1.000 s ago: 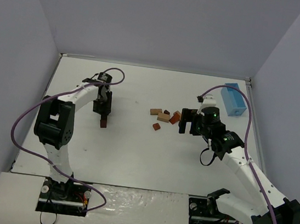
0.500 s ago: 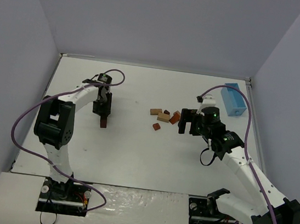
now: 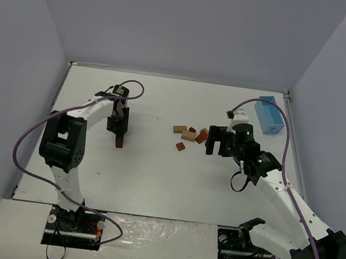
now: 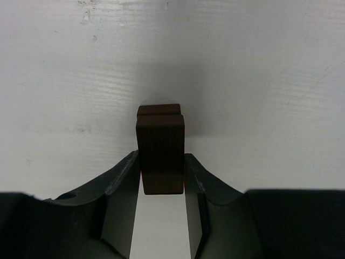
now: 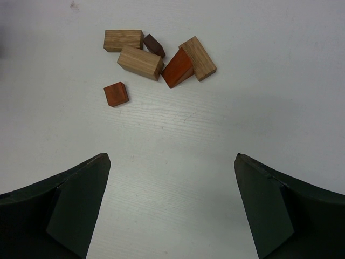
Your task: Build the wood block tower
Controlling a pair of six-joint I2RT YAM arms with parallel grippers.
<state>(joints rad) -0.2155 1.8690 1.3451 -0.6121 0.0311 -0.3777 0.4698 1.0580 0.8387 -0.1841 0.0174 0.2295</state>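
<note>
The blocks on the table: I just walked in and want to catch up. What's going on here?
The robot is building a block tower. The left gripper is shut on a dark brown block, holding it right against a second dark block on the left part of the table. Whether it rests on that block is unclear. The right gripper is open and empty, facing the loose blocks mid-table. A light blue box sits far right.

I record bright, even, diffuse light throughout; a soft shadow sits just above the dark block (image 4: 160,156), frame centre.
</note>
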